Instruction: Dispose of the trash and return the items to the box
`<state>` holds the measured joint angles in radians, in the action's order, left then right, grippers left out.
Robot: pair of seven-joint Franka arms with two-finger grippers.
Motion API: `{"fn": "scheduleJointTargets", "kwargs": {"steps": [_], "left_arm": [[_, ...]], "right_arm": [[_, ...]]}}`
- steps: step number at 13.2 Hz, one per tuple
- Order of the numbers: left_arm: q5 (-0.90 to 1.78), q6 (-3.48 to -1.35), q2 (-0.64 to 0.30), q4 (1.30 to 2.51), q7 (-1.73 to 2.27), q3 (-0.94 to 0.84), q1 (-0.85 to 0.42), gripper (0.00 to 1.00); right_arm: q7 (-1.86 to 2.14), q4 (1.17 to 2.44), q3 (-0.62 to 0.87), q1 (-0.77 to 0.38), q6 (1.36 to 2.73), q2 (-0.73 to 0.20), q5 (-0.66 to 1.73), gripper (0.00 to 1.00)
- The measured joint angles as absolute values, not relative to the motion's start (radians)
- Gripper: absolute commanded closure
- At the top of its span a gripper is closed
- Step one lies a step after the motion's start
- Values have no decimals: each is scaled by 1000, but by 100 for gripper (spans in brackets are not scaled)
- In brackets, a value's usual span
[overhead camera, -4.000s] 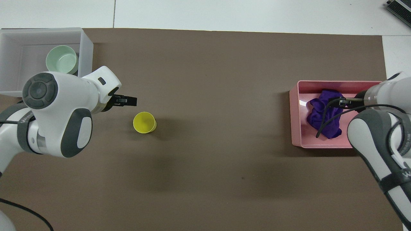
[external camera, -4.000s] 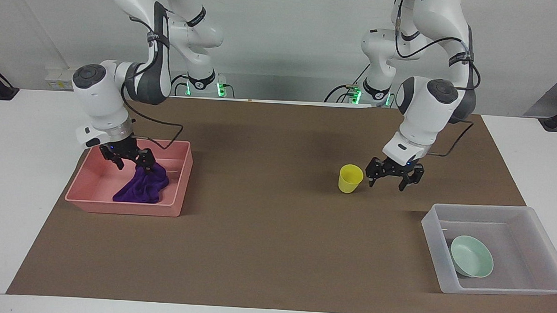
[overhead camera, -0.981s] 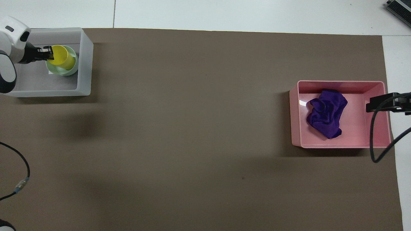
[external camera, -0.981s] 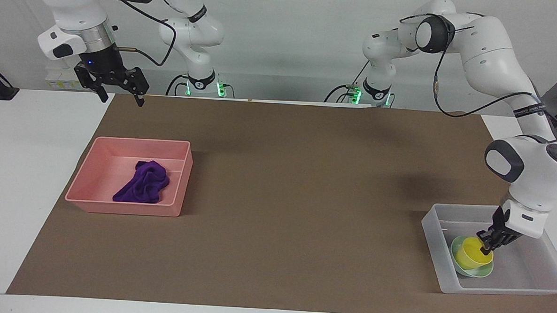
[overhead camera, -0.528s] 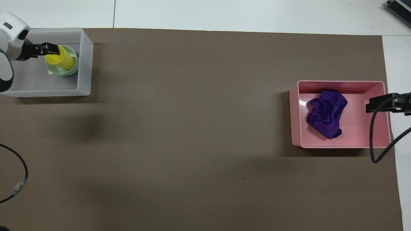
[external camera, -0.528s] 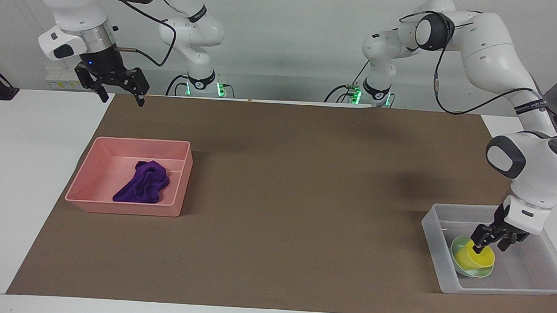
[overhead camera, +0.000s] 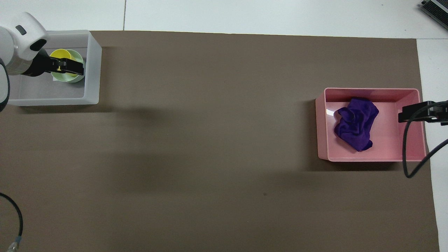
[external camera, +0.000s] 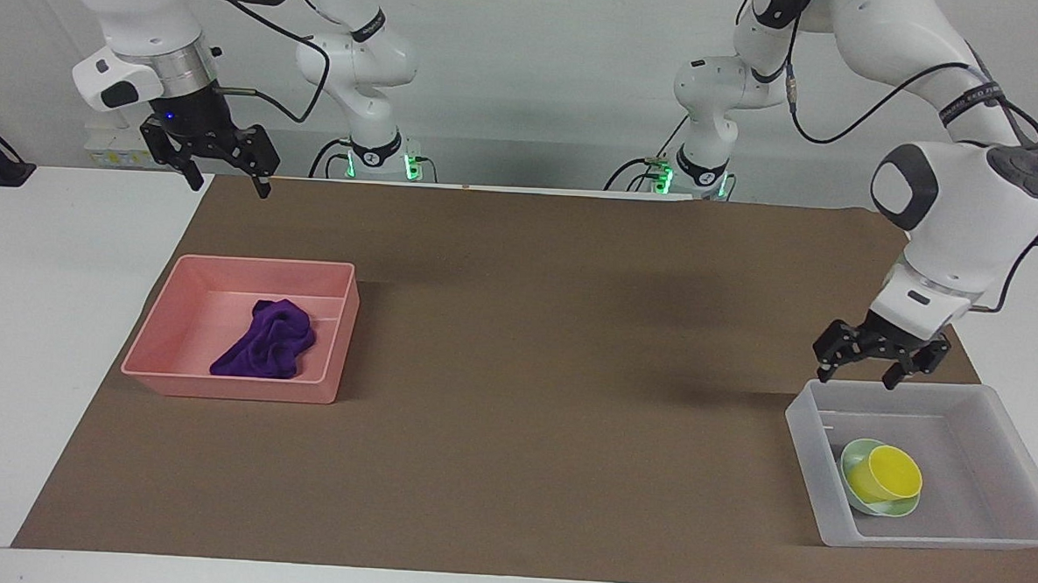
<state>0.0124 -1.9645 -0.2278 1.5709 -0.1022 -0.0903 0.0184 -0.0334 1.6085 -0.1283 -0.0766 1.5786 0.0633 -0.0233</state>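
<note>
Left gripper [external camera: 880, 364]: fingers apart, lifted clear; bright yellow plastic cup [external camera: 893, 473] released below into pale mint-green round bowl [external camera: 857, 501]. Right gripper [external camera: 220, 157]: fingers apart, waiting. 2 items boxed.

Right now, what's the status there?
Left hand open, raised over box. Right hand open, waiting. Cup sits in bowl; rag in pink tub.

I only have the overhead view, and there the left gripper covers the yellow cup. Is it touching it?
Observer: No. The facing view shows the left gripper open and raised above the box, apart from the yellow cup.
Operator: How does the cup sit?
Observer: It is tilted, leaning inside the bowl.
Operator: And the right gripper? I see only its tip.
Observer: The right gripper is open and empty, held high above the table near the pink tub.
</note>
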Motion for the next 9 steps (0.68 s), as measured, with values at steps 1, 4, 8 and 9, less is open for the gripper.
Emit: {"fn": "scheduleJointTargets", "kwargs": {"steps": [1,4,8,9], "left_arm": [[12,-1932,-182,1595,-98,-90,4,0],[11,-1851,-40,1682,-97,-83,-2,0],[2,-1667,28,1618,-97,-75,9,0],[2,-1626,29,1592,-97,-75,9,0]], "right_arm": [[-33,1594,-128,-77,1559,64,-23,0],[-33,1577,-128,-77,1533,65,-23,0],[-33,1577,-128,-77,1533,65,-23,0],[-33,1577,-128,-77,1533,65,-23,0]]}}
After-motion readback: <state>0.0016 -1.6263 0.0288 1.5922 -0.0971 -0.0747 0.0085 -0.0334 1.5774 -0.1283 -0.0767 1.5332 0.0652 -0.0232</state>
